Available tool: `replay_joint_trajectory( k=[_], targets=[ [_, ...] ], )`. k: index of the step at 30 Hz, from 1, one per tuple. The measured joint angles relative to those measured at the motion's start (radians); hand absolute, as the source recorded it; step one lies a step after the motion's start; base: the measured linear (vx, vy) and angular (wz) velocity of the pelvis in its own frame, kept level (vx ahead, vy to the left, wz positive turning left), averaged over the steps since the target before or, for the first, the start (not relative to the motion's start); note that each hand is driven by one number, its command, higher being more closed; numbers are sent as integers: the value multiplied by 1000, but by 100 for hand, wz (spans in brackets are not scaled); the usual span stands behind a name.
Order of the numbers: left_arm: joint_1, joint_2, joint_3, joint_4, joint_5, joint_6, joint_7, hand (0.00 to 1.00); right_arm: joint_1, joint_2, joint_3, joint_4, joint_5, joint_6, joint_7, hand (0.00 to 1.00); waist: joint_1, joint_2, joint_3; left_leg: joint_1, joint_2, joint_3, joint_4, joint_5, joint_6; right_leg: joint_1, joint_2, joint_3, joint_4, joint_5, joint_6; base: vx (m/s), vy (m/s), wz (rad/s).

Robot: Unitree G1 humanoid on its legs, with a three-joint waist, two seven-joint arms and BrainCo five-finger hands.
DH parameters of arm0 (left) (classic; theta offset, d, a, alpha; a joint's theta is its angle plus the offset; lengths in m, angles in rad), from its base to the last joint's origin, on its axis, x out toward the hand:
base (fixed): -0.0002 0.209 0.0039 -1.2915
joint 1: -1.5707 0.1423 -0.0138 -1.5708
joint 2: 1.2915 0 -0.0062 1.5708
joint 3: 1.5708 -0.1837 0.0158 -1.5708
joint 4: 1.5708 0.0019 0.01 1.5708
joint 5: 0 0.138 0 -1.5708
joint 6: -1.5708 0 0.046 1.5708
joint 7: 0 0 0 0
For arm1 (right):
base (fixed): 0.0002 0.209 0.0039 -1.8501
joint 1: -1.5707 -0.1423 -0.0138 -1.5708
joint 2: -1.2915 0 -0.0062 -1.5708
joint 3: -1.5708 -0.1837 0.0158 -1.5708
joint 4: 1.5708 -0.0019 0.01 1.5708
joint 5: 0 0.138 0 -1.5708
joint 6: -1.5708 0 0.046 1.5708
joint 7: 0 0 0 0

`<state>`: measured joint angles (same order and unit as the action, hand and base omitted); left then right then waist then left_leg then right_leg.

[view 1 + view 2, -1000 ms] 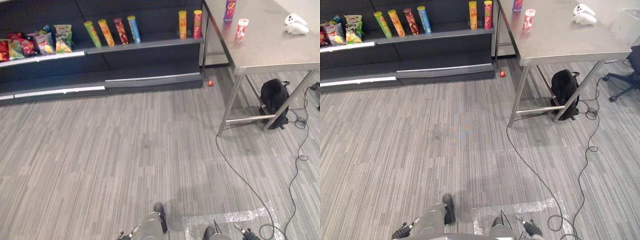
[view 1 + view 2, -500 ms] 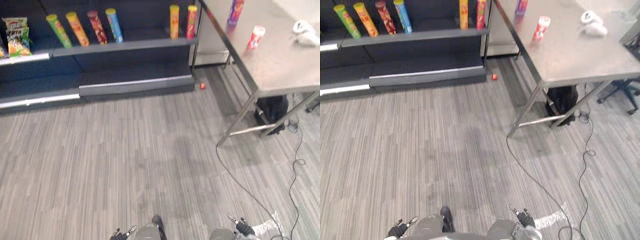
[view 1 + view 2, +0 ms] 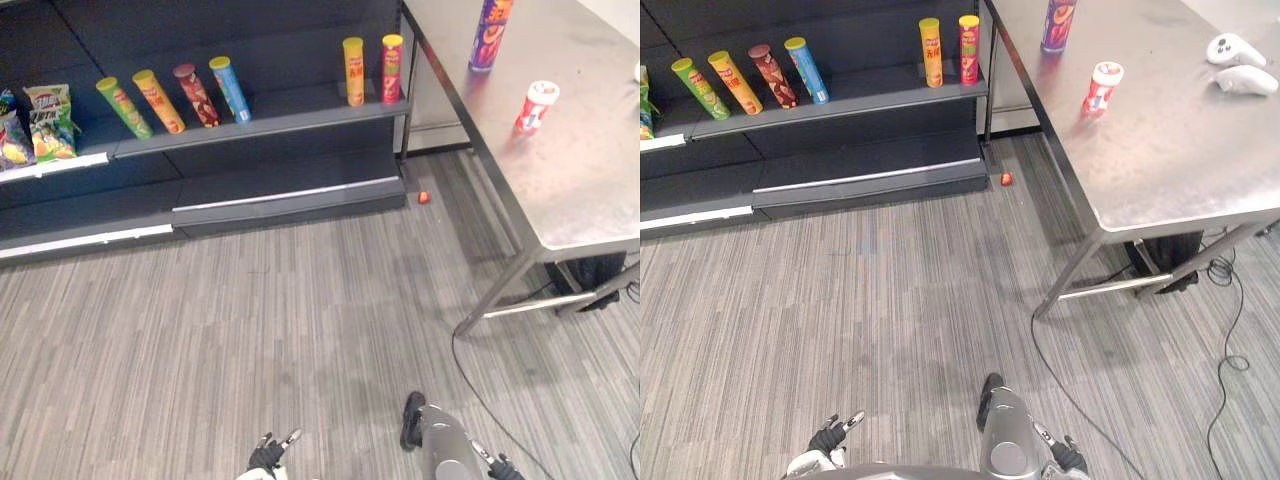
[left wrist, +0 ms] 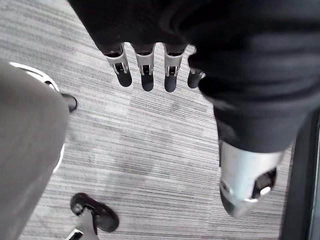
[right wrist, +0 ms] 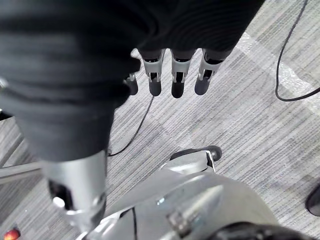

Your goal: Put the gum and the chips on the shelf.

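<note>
Left hand (image 4: 146,70): fingers straight, spread, empty.
Right hand (image 5: 176,76): fingers straight, empty.
Gum (image 3: 1102,87): upright on worktop (image 3: 1160,150), 1 o'clock.
Chips (image 3: 1058,24): upright, 11 o'clock of gum.
Shelf (image 3: 840,105): 11 o'clock.

The purple chips can (image 3: 1058,25) stood upright far back on the tabletop (image 3: 1160,150). The red-and-white gum bottle (image 3: 1103,87) stood upright nearby, both off the shelf (image 3: 865,100).

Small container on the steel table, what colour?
Red and white. The gum container shows best in the right eye view.
</note>
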<state>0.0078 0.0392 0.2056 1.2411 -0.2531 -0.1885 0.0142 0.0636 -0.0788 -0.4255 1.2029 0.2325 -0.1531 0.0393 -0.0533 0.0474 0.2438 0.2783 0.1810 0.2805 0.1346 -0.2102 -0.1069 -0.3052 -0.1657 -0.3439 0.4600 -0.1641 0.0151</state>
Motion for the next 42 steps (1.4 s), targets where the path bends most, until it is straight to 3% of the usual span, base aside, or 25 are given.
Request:
replay_joint_trajectory(
  k=[2,3,4,6,8,9,11,13,16,17,18,19,22,25,26,27,28,30,31,32,34,35,38,39,42],
  targets=[
    [-2,2,-1,-10,0,1,-1,0,0,-3,1,2,0,0,5,0,-2,6,-5,-115,48,-58,239,8,-10,50,21,-29,-59,-1,-2,229,-204,26],
    [-5,4,-1,-16,-3,1,-4,0,6,-12,8,10,-1,0,7,0,-3,12,-5,-212,88,-110,432,61,-63,93,36,-52,-90,-2,-5,212,-135,31],
    [-6,6,0,-21,-7,1,-5,0,10,-18,21,16,-3,1,8,0,-2,14,-5,-245,104,-131,511,101,-76,118,45,-61,-100,-5,-7,261,-88,19],
    [4,9,25,-28,-20,1,-12,0,20,-25,51,30,-12,1,9,0,5,7,-6,-338,159,-151,767,290,-79,243,84,-65,-175,-22,-28,377,-74,2],
    [-4,7,38,-29,-29,1,-16,0,15,-26,43,27,-15,-1,7,0,3,13,-8,-410,159,-138,868,202,-70,274,85,-62,-202,-21,-35,285,-11,1],
    [-9,6,47,-31,-41,1,-19,0,8,-24,43,25,-15,-1,7,0,4,12,-8,-472,151,-94,902,113,-34,309,84,-54,-236,-21,-35,298,48,-3],
    [-5,5,55,-49,-56,-7,-16,0,9,-23,43,28,-14,0,3,0,22,9,-7,-540,121,-40,770,27,-4,370,76,-36,-279,-24,-26,321,93,-23],
    [-2,6,55,-61,-58,-15,-14,0,8,-21,43,25,-15,-1,-4,0,36,4,-6,-556,82,-38,514,22,7,403,54,-13,-285,-41,5,323,183,-49],
    [11,2,56,-67,-57,-21,-6,0,17,-23,72,12,-15,-4,-9,0,33,-2,-14,-532,33,-89,31,141,0,438,22,56,-286,-82,74,371,302,-66],
    [17,2,64,-69,-59,-22,-7,0,20,-25,95,6,-16,-6,-10,0,37,-8,-24,-532,27,-88,46,225,-4,453,10,93,-300,-93,90,453,362,-69],
    [22,7,70,-68,-59,-22,-6,0,22,-18,102,9,-17,-6,-11,0,36,-17,-41,-529,16,-75,57,239,6,462,2,112,-323,-93,90,533,295,-64],
    [24,26,74,-69,-58,-25,-3,0,23,-6,103,30,-18,-6,-7,0,30,-51,-56,-544,9,-50,116,207,33,475,-4,157,-353,-64,76,527,198,-48],
    [25,66,98,-40,-50,-16,1,0,27,17,85,35,-19,-5,-7,0,27,-88,-76,-543,2,-26,248,138,62,484,-34,212,-341,41,92,461,215,-42],
    [35,73,94,-5,-6,-3,7,0,25,19,61,32,-28,-7,-6,0,29,-89,-104,-447,-19,32,161,93,75,346,-74,257,-57,95,123,365,223,-42],
    [37,82,66,2,1,3,10,0,19,19,56,31,-29,-5,-5,0,25,-93,-103,-393,-33,61,120,89,81,265,-110,262,111,153,182,302,108,-30],
    [44,91,30,4,17,7,12,0,18,17,46,31,-29,-4,-4,0,25,-83,-96,-335,-37,81,95,85,88,209,-129,262,253,202,209,289,71,-33],
    [49,95,15,3,33,8,13,0,18,18,39,30,-29,-4,-4,0,27,-83,-95,-301,-38,96,79,84,89,185,-137,247,325,199,204,269,38,-37],
    [58,101,-50,-1,67,11,18,0,22,16,40,26,-35,-1,-6,0,23,-73,-89,-177,-38,129,4,84,88,120,-173,83,510,106,112,243,-19,-30],
    [57,102,-59,-2,77,13,18,0,23,15,40,25,-35,-1,-6,0,21,-71,-88,-157,-37,142,-8,85,86,109,-179,34,509,73,81,256,-104,-33],
    [56,101,-66,-10,81,16,17,0,21,15,40,19,-35,-1,-5,0,18,-70,-88,-131,-36,160,-24,87,76,86,-181,-56,455,21,52,199,-125,-32],
    [54,109,-78,-11,84,17,14,0,17,18,39,14,-37,1,-3,0,8,-85,-89,-112,-49,195,-42,75,37,98,-167,-202,195,27,22,210,-154,-56],
    [50,96,-85,-6,94,19,11,0,11,3,32,14,-39,1,-1,0,12,-62,-84,-97,-41,216,-84,74,26,139,-111,-249,85,0,9,176,-117,-78],
    [12,56,-124,11,122,18,-1,0,-21,-33,-1,6,-39,8,-5,0,2,8,-63,-80,-32,290,-163,108,-18,145,-57,-354,-34,0,-7,144,-65,-71],
    [10,53,-126,11,125,17,-3,0,-22,-31,-1,10,-39,10,-4,0,2,9,-63,-74,-33,296,-171,113,-19,150,-52,-373,-45,0,-28,52,-51,-43],
    [-3,47,-118,2,152,17,-23,0,-16,-17,-1,17,-41,12,-2,0,2,-13,-53,-29,-37,322,-188,116,-21,196,-35,-389,-93,-3,-32,-16,-1,-16]
  ],
)
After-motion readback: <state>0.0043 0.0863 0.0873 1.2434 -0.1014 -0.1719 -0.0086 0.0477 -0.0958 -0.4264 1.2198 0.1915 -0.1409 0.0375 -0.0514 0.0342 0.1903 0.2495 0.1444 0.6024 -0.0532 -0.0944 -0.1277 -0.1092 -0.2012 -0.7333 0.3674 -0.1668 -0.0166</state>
